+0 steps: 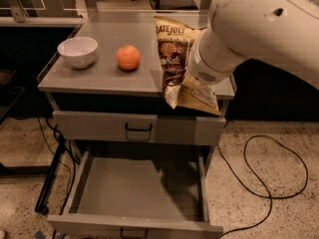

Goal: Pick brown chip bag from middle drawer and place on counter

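Note:
The brown chip bag (pixel 174 59) hangs upright in the air over the right front part of the counter (pixel 99 76), its lower end past the counter's front edge. My gripper (pixel 195 69) is at the bag's right side, mostly hidden behind my big white arm (pixel 249 29), and it holds the bag up. The middle drawer (pixel 139 190) stands pulled open below, and its floor is bare.
A white bowl (pixel 77 51) and an orange (pixel 128 57) sit on the counter's left half. The upper drawer front (pixel 138 127) is closed. A black cable (pixel 269 173) loops on the floor to the right. Black cables run down the cabinet's left side.

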Robot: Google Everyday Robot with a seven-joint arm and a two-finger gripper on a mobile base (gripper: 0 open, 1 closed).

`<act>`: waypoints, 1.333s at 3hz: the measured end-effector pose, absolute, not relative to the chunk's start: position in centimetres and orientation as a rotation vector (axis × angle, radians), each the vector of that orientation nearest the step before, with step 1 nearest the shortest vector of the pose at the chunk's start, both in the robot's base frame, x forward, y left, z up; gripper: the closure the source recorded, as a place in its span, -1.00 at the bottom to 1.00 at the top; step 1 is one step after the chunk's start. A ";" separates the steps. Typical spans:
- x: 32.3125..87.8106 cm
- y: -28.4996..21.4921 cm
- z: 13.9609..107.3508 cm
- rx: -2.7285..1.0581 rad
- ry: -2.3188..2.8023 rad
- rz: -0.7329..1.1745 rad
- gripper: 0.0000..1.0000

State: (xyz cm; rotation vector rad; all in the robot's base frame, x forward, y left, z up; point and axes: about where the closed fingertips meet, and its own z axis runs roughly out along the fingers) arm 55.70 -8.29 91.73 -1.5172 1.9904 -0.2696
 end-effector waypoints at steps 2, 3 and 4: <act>61.5 -6.9 93.8 -1.640 1.966 -0.257 1.00; 63.5 -6.9 93.5 -1.665 1.984 -0.246 1.00; 65.5 -7.9 92.7 -1.683 2.022 -0.234 1.00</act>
